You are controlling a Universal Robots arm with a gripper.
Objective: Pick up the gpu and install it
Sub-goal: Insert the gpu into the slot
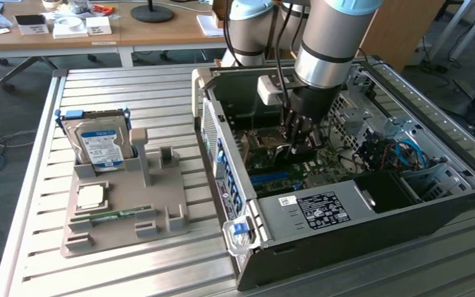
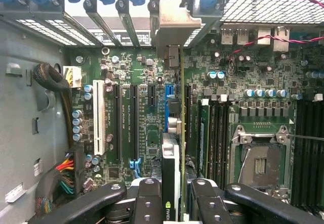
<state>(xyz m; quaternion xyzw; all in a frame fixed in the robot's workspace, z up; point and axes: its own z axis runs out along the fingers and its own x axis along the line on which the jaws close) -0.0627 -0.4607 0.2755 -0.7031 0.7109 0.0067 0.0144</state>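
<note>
Exterior view: pincer [image 1: 295,139] reaches inside the computer case [image 1: 435,204]; wrist view: it clamps the gpu [image 2: 171,153], edge-on over the motherboard [image 2: 136,128].

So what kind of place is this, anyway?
Probably a robotics lab or test workshop: a grey robot arm reaches into an open black desktop computer case on a slatted aluminium worktable, with cluttered wooden office desks behind.
</note>
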